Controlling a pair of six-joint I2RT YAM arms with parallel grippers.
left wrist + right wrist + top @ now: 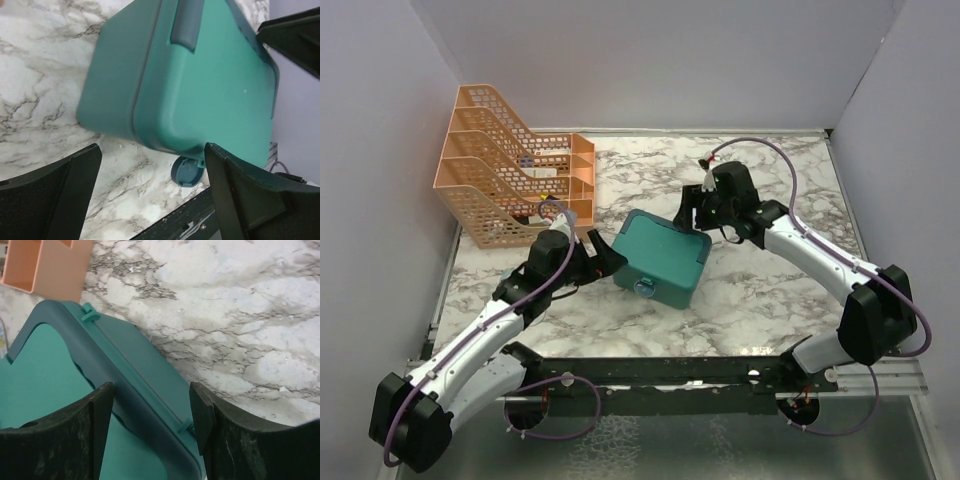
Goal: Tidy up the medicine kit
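You're looking at one medicine kit [658,258]: a smooth teal box with rounded corners, sitting mid-frame on the marble-pattern tabletop [770,292]. Left gripper [608,262] jaws are gaping, released, at its left corner. Right gripper [692,216] jaws are straddling its far rim, unclenched. One orange mesh rack [510,170] is standing upper left.

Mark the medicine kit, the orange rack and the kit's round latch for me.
Medicine kit [662,255], top view, middle of its lid.
Orange rack [492,162], top view, mesh of a middle tier.
Round latch [187,172], left wrist view, its round face.
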